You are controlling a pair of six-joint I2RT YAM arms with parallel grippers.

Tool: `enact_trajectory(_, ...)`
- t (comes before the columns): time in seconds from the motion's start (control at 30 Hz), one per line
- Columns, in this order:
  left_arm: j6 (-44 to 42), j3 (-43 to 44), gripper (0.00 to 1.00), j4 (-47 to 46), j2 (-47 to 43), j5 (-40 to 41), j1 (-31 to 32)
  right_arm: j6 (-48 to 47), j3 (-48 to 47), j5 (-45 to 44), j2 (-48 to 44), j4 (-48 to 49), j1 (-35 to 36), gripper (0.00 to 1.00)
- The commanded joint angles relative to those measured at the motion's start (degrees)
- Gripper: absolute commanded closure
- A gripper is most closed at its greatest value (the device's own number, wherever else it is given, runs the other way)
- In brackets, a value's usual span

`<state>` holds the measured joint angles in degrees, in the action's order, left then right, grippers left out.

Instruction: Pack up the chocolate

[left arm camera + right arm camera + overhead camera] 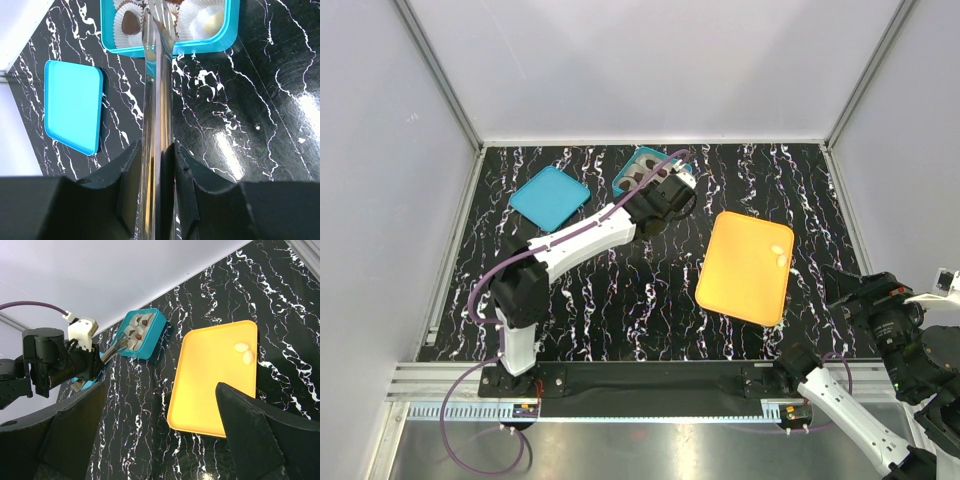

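- The tongs [157, 100] are clenched between the jaws of the left gripper [156, 165], with the tips brought over the blue box [170, 47], probably so a piece can be set down or adjusted.
- A dark chocolate [131, 22] and a pale chocolate [212, 21] are seated in paper cups [122, 30] inside the box.
- Two pale pieces [780, 252] are left on the yellow tray [745, 270].
- The lid [72, 105] is laid aside, so the box is kept accessible.
- The right gripper [160, 390] is held wide apart and empty, clear of the work.
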<state>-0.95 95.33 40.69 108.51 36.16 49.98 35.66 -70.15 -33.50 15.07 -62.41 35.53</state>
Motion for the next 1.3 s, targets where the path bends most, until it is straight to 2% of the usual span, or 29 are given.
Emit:
enact_trajectory(0.0, 0.8, 1.3, 0.66, -2.3, -1.4, 1.2, 0.3, -0.2, -0.4, -1.2, 0.7, 1.2, 0.3, 0.00)
enact_trajectory(0.2, 4.9, 4.6, 0.65, 1.7, -3.2, 3.4, 0.0, -1.1, -0.9, -1.9, 2.1, 0.7, 0.2, 0.00)
enact_trajectory(0.33, 9.2, 3.0, 0.65, 3.3, -7.9, 0.9, -1.5, -2.4, -1.2, -0.3, 5.5, 0.6, 0.2, 0.00)
enact_trajectory(0.53, 16.4, -7.0, 0.65, 5.9, -18.4, 0.0, -1.7, -3.8, 0.0, 0.8, 9.6, 1.7, 0.3, 0.00)
enact_trajectory(0.77, 24.2, -24.2, 0.64, 4.6, -30.0, -2.4, -1.6, -3.6, 2.7, 4.0, 11.6, 5.5, 0.3, 0.00)
enact_trajectory(0.93, 27.8, -32.7, 0.66, 1.2, -31.9, -7.1, -1.6, -2.6, 4.4, 6.2, 11.2, 6.8, 0.3, 0.00)
enact_trajectory(1.27, 28.5, -40.8, 0.62, -8.2, -29.4, -9.3, -0.9, -2.3, 3.7, 6.2, 10.9, 6.3, 0.2, 0.00)
